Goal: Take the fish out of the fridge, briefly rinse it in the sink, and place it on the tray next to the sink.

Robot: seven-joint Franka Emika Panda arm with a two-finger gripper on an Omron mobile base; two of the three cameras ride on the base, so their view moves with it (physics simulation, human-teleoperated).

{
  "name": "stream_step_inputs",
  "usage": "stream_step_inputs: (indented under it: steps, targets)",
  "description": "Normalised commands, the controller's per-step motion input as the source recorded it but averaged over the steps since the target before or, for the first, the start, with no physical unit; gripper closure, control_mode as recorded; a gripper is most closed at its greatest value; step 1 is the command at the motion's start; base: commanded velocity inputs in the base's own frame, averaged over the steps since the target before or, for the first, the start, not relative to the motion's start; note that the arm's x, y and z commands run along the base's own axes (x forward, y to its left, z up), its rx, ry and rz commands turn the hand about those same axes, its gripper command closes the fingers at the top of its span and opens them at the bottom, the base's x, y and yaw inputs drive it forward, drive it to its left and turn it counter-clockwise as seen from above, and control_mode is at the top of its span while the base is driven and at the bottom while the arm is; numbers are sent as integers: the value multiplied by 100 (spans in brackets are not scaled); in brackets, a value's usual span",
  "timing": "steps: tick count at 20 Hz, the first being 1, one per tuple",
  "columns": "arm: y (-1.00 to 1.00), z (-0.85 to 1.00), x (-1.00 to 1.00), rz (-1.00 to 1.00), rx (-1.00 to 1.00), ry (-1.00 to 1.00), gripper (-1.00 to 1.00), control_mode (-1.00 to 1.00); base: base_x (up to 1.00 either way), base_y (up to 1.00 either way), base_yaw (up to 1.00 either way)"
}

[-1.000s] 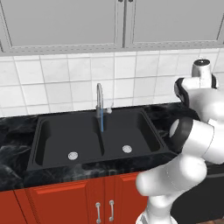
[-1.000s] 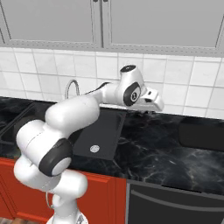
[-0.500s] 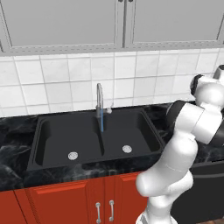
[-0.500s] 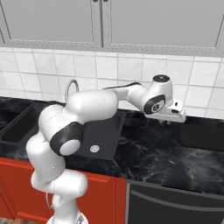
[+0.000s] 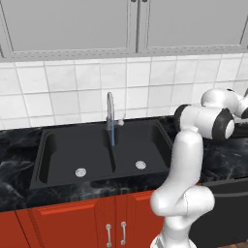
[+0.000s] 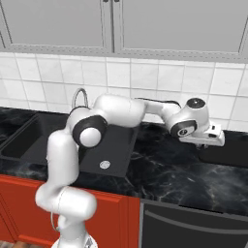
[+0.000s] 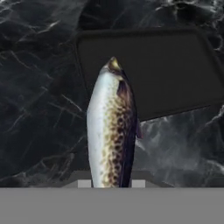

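Note:
In the hand view a silvery fish [image 7: 109, 131] with brown speckles on its side hangs lengthwise from my gripper [image 7: 111, 180], which is shut on its tail end. Its head points over the near edge of the dark tray [image 7: 175, 65] on the black marble counter. From the right base view my gripper [image 6: 202, 144] hovers just above the left rim of the tray [image 6: 228, 155], to the right of the sink [image 6: 121, 140]. The black double-basin sink [image 5: 68, 150] lies left of my arm. The fridge is out of view.
A chrome faucet [image 5: 110, 109] stands behind the sink with a thin blue stream of water running from it. Grey wall cabinets [image 5: 131, 24] hang above the tiled wall. Red cabinets [image 5: 72, 225] and a dark oven front [image 6: 193, 225] sit below the counter.
My arm has swung to the right, away from the sink's right side and over to the tray, carrying the fish. The jaws stayed shut.

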Motion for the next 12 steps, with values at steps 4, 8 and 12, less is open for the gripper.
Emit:
stream_step_inputs:
  steps: [4,8,12]
  targets:
    - [-100,0,86,0,3,0,100,-100,0,0,0]
    - [-99,-23,100,0,3,0,-100,-100,0,0,0]
    - [-49,-21,58,0,1,0,-100,-100,0,0,0]
